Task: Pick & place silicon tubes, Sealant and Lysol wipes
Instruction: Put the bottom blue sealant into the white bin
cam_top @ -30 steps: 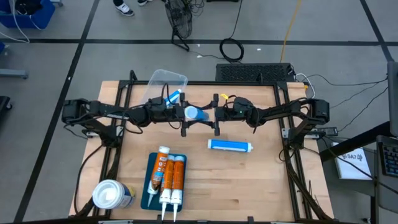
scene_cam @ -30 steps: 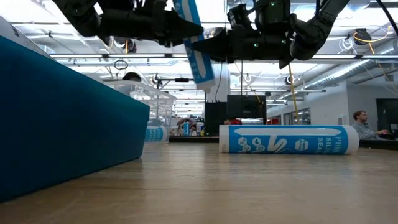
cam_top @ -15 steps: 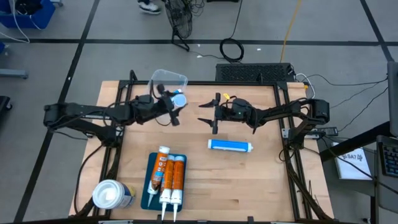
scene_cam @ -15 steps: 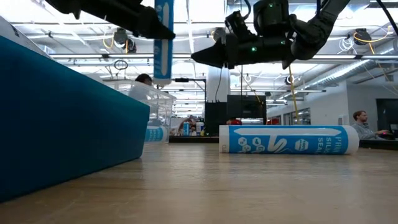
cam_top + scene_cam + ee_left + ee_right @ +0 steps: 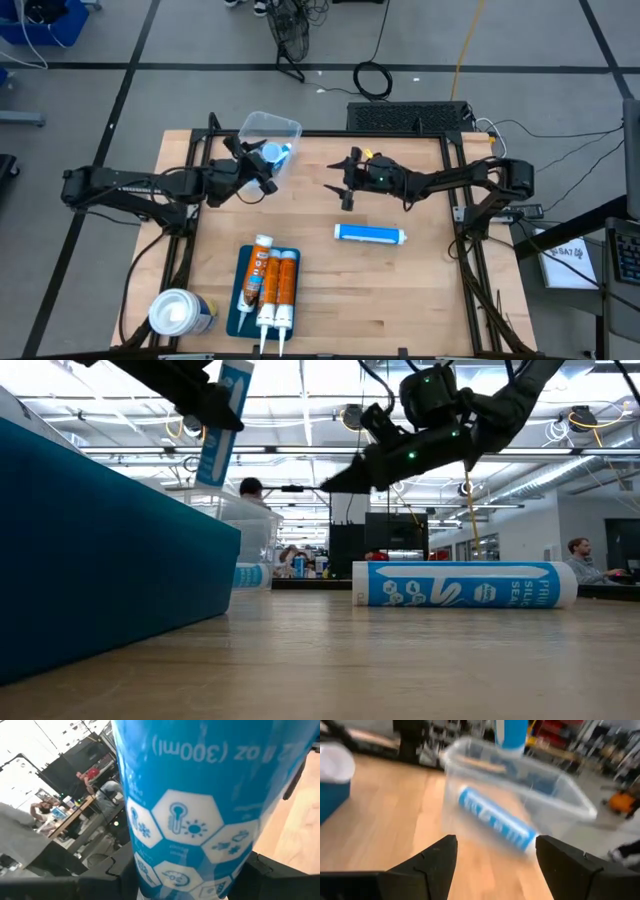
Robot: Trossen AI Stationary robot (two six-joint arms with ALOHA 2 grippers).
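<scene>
My left gripper (image 5: pixel 258 168) is shut on a blue silicone tube (image 5: pixel 222 420), held high beside the near rim of a clear plastic bin (image 5: pixel 270 132) at the table's far left. A second blue tube (image 5: pixel 495 820) lies inside the bin. A third blue tube (image 5: pixel 370 234) lies on its side on the table at mid right. My right gripper (image 5: pixel 340 182) is open and empty, in the air over the table's far middle. Three orange sealant tubes (image 5: pixel 272 285) lie in a teal tray (image 5: pixel 240 300). The Lysol wipes canister (image 5: pixel 180 313) stands at the near left corner. My left gripper pinches the blue tube's round body (image 5: pixel 150 870) between its two fingers, one on each side. The fingers come about level from the table's left and lie across the tube. The tube stands nearly upright, a little tilted, lifted clear of the table and the bin.
The teal tray's wall (image 5: pixel 100 550) fills the left of the low view. A black mat (image 5: pixel 410 116) lies at the table's far edge. Bare wood lies between the tray and the lying tube (image 5: pixel 465 584). People show in the room beyond.
My left gripper has carried the blue tube from the table's far middle, in front of the right gripper, toward the left and far side up to the bin. The tube has turned from leaning a little one way to leaning a little the other. My right gripper has stayed open and tipped downward.
</scene>
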